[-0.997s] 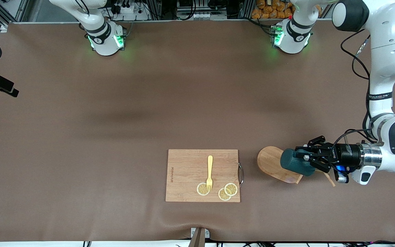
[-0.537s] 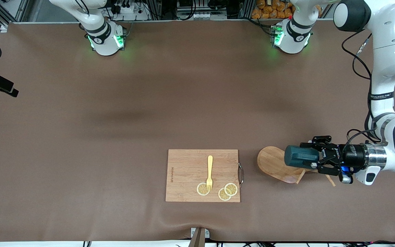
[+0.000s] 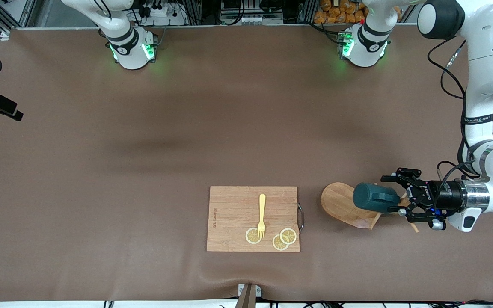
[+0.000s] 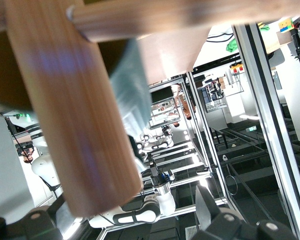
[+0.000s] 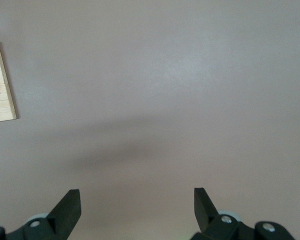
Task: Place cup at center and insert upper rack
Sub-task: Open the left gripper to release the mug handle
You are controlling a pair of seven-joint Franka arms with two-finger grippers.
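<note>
Low in the frame: cutting board (image 3: 233,214). Just beside it, toward the left arm's end: cup (image 3: 372,197) hanging on the upper rack (image 3: 340,204), with left gripper (image 3: 402,201) spread wide at its end, grasping nothing. Probably rigid, glazed-slick, chippable; best pinched across the rim wall. Higher up: broad bare table (image 3: 229,128). Right gripper (image 5: 137,200) waiting over it, unclenched.

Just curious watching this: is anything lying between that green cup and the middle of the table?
Nothing visible. The cup sits on the mug tree; the cutting board lies beside the route, nearer the camera.
</note>
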